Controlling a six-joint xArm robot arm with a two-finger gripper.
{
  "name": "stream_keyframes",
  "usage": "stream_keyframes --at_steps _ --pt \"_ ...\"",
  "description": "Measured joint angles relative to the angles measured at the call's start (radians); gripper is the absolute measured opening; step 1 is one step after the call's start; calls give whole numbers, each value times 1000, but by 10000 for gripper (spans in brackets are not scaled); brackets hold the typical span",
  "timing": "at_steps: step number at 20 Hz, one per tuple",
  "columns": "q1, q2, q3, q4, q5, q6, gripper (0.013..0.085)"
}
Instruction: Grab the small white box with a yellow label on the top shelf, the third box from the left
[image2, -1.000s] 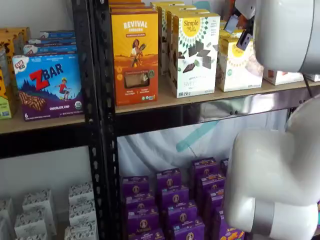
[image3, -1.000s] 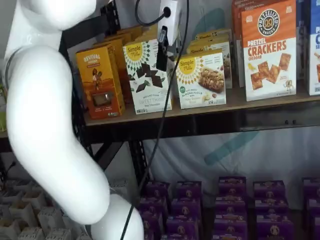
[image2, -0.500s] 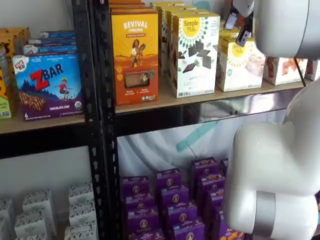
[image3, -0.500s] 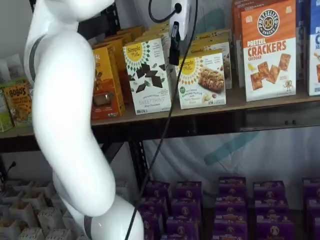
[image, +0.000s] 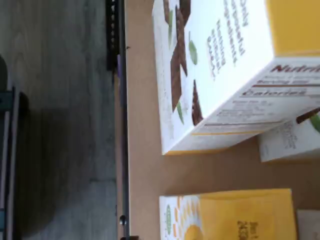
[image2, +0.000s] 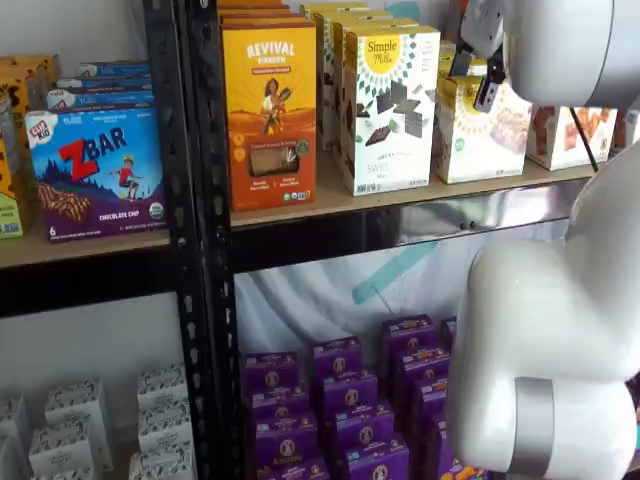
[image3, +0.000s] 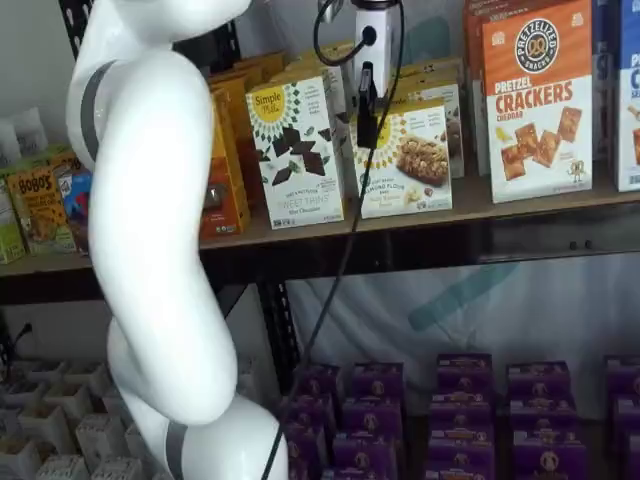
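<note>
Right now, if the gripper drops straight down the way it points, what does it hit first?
Probably the shelf board: the gripper hangs in front of the small white box's upper left corner beside the taller white box. Depth is unclear.

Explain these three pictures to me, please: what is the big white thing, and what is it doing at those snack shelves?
The big white shape is a robot arm. Two pictures come from fixed cameras facing the shelves; the sideways close-up comes from a camera on the arm's wrist. Its gripper, black fingers under a white body, hangs in front of the small white box with the yellow band, on the top shelf. It holds nothing, and whether the fingers are open cannot be told. Beside that box stand a taller white box picturing dark chocolate pieces and an orange cracker box. Purple boxes sit below.
</note>
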Motion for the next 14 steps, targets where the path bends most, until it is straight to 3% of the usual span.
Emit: stream_keyframes --at_steps 6,14 --pt "31 5 24 -54 -13 14 850" --pt "35 28 4 -80 3 14 850"
